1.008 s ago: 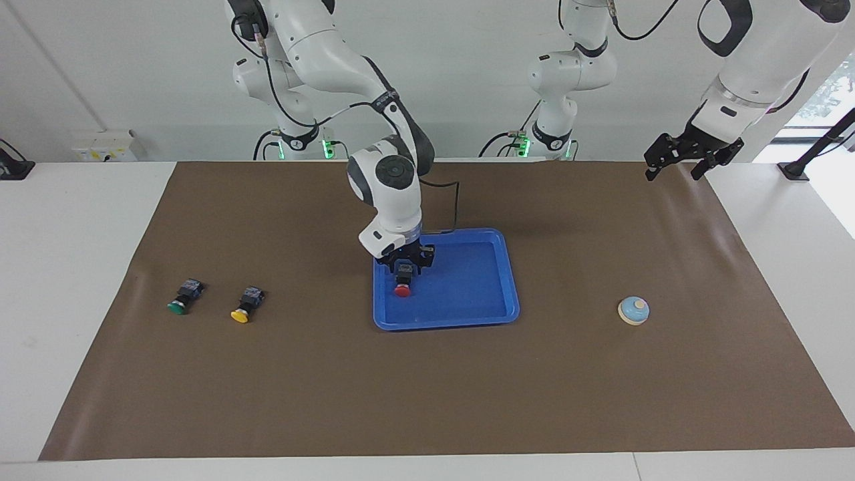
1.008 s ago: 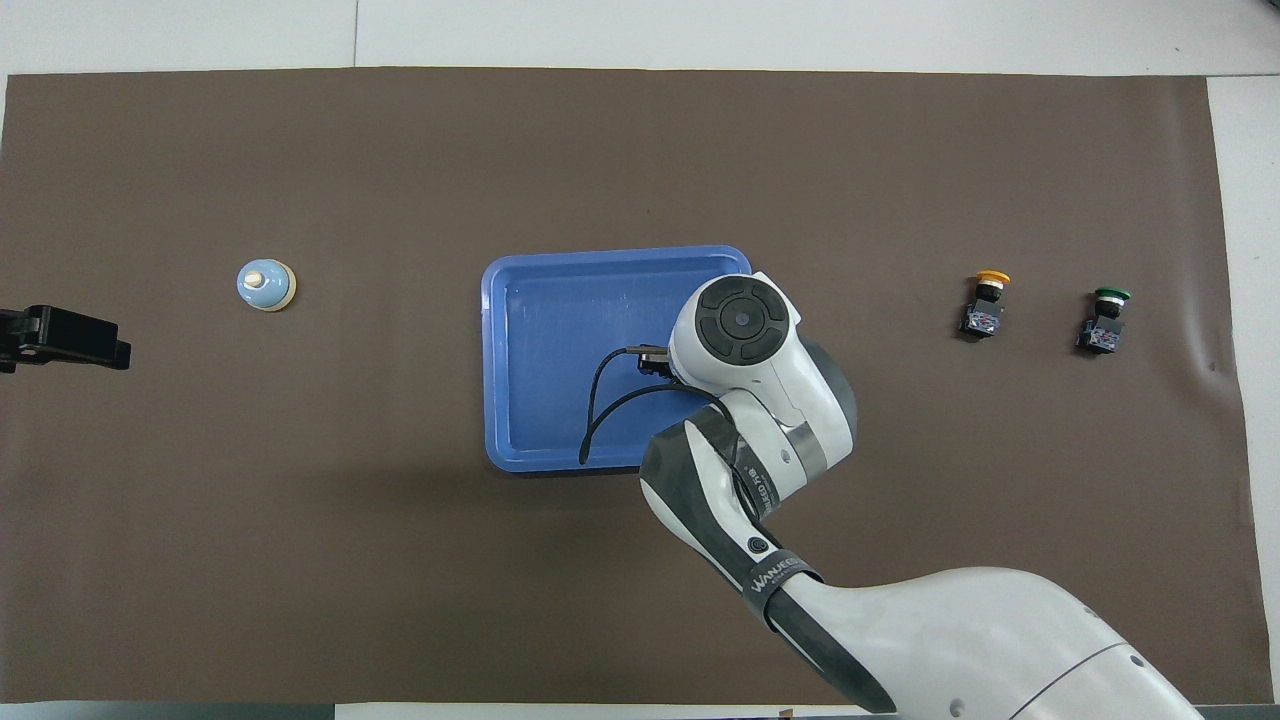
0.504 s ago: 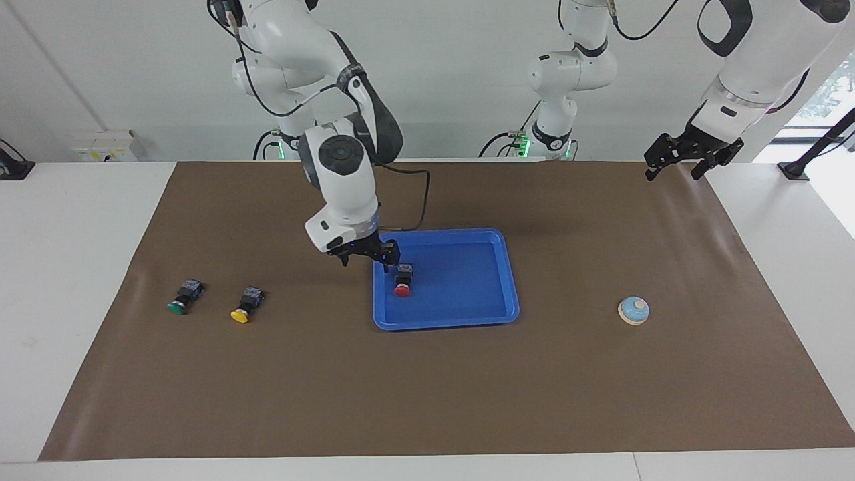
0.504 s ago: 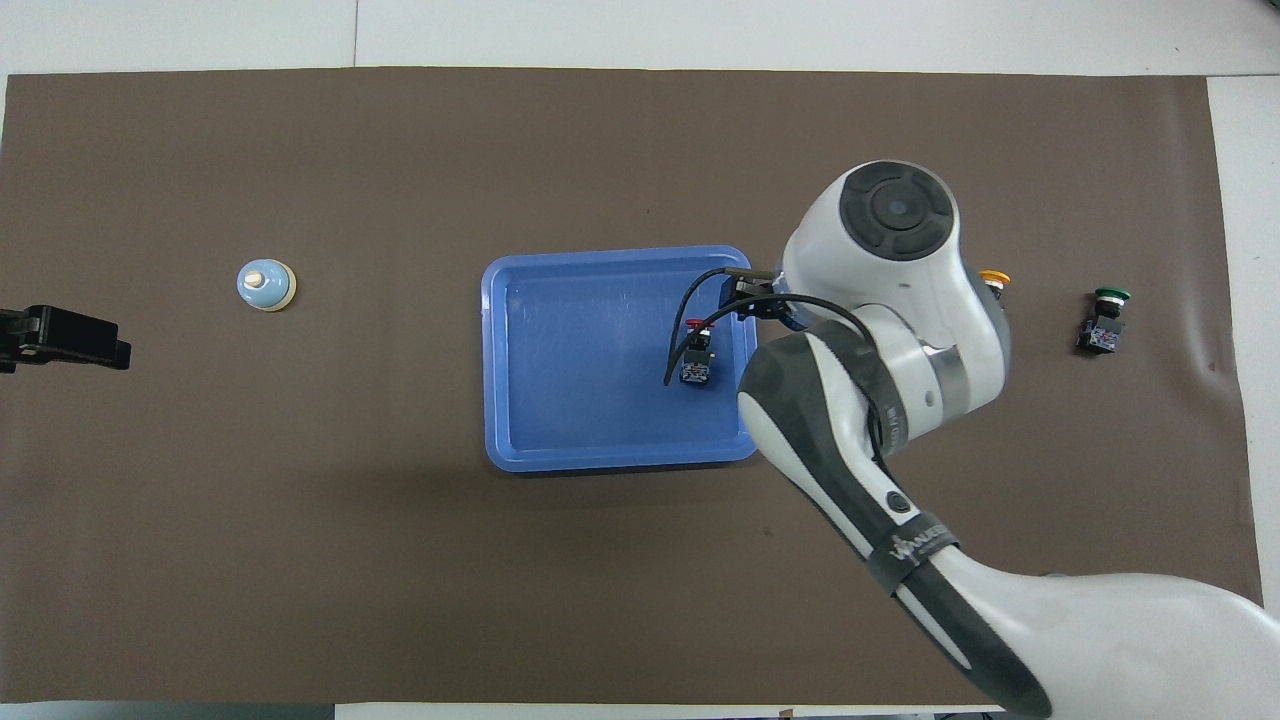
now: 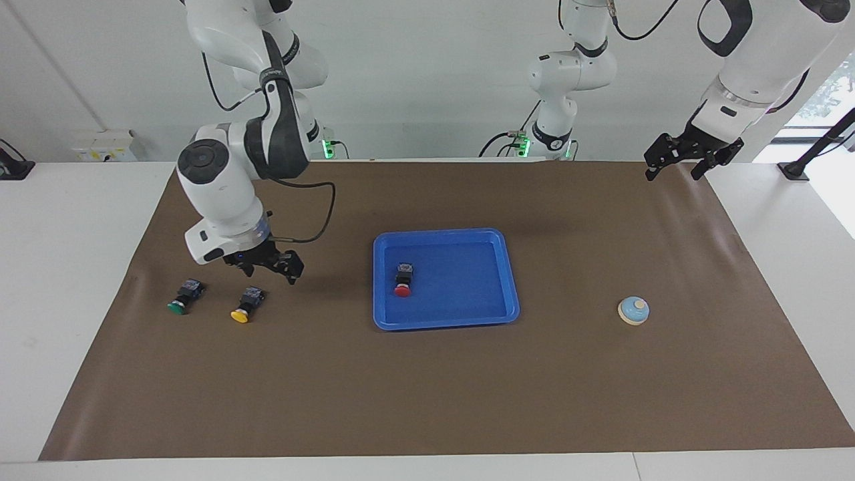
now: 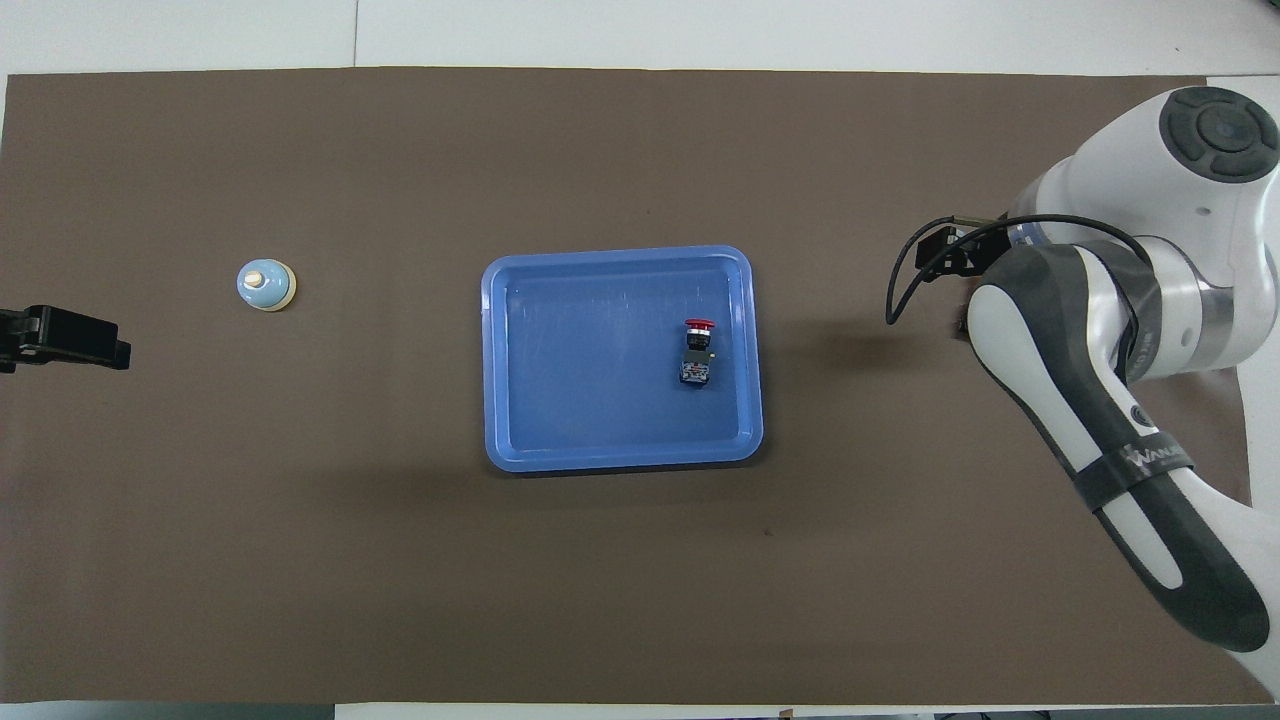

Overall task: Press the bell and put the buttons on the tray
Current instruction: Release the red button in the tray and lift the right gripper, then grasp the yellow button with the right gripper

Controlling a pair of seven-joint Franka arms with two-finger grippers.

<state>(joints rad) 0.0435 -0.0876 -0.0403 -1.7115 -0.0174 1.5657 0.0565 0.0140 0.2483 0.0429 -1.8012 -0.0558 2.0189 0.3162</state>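
The red button (image 5: 403, 280) lies in the blue tray (image 5: 446, 324) at the middle of the mat, toward the right arm's end of it; it also shows in the overhead view (image 6: 696, 350) in the tray (image 6: 620, 458). The yellow button (image 5: 244, 304) and the green button (image 5: 183, 297) lie on the mat toward the right arm's end. My right gripper (image 5: 270, 268) is open and empty, raised over the mat just beside the yellow button. In the overhead view the right arm hides both buttons. The bell (image 5: 633, 310) (image 6: 265, 285) stands toward the left arm's end. My left gripper (image 5: 674, 171) waits, open, raised over the mat's short edge.
A brown mat (image 5: 427, 401) covers most of the white table. The right arm's black cable (image 5: 314, 227) hangs in a loop beside its wrist. The arm bases stand along the table's edge at the robots' end.
My right gripper let go of the red button in the tray, rose, and swung toward the right arm's end until it was beside the yellow button. The left arm has not moved.
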